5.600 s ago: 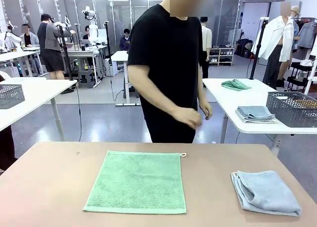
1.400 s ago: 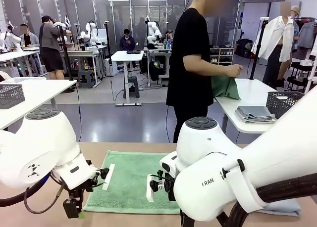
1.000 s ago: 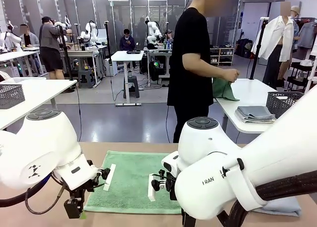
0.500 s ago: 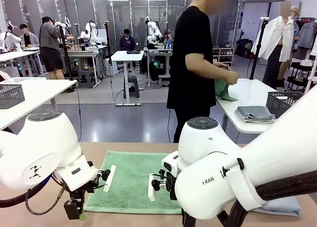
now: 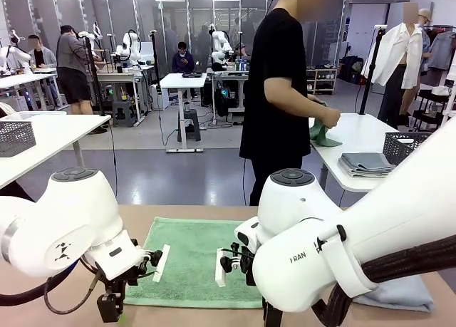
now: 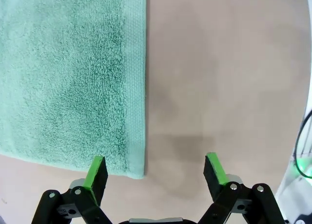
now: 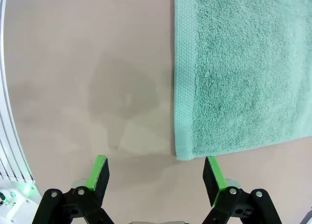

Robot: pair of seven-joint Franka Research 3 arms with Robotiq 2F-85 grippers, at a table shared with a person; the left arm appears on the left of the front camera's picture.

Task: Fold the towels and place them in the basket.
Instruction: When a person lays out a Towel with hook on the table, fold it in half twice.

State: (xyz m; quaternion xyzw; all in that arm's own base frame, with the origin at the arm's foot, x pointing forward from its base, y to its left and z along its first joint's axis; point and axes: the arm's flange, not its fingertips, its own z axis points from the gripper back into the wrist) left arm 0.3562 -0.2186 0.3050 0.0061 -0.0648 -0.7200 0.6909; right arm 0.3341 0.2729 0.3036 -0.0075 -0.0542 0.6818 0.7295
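Observation:
The mint green towel (image 5: 191, 259) lies flat in the middle of the brown table. In the left wrist view my left gripper (image 6: 156, 168) hangs open above a near corner of this towel (image 6: 73, 77), one finger over the hem and the other over bare table. My right gripper (image 7: 155, 168) is open too and straddles the other near corner of the green towel (image 7: 243, 72). The folded pale blue-grey towel (image 5: 402, 293) peeks out behind my right arm. A dark grey mesh basket (image 5: 422, 152) stands on the white table behind.
A person in black stands at that white table (image 5: 356, 138) handling a green cloth (image 5: 320, 133), beside a folded grey stack (image 5: 367, 163). Another mesh basket (image 5: 16, 136) sits on a white table at the left. My bulky arms crowd the table's near edge.
Both arms came in over the green towel's near corners, and lately the left one has sunk a little. The person left my table for the white one and lowered the green cloth.

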